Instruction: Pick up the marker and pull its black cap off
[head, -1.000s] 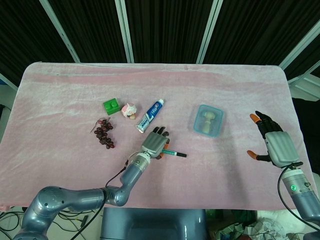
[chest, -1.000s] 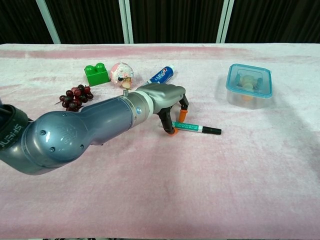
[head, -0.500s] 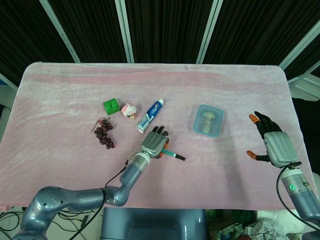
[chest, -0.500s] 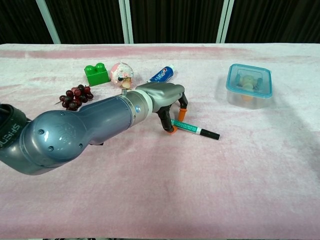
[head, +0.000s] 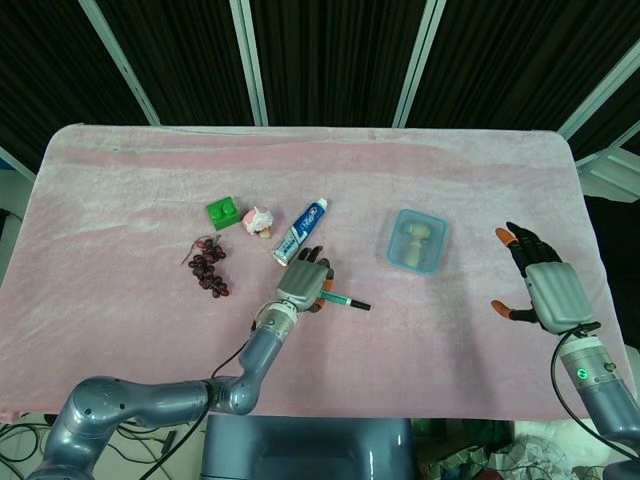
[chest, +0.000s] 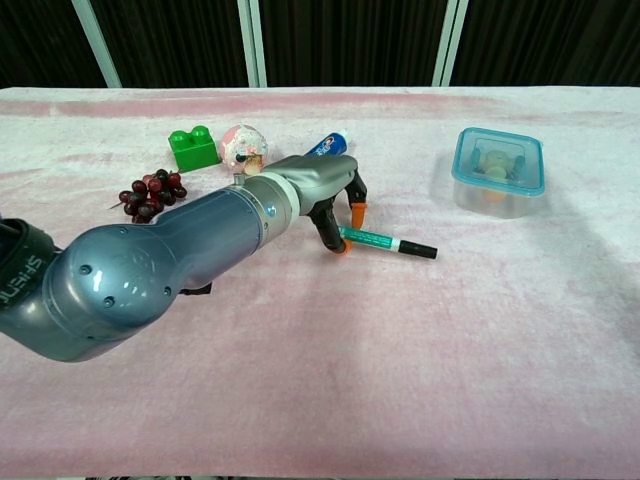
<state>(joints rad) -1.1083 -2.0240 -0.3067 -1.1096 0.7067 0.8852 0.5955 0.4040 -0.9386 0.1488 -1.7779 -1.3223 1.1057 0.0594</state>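
The left robot hand (chest: 335, 205) pinches the marker's (chest: 385, 243) green end just off the worktop (chest: 450, 340), black cap (chest: 424, 250) pointing away, so the idle, spread right robot hand (head: 545, 285) must next come and pull it.

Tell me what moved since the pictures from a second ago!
The left robot hand, pinching the green marker with the black cap, carried it a little toward the blue-and-white toothpaste tube. The right robot hand stayed open, and the clear blue-rimmed box stayed put.
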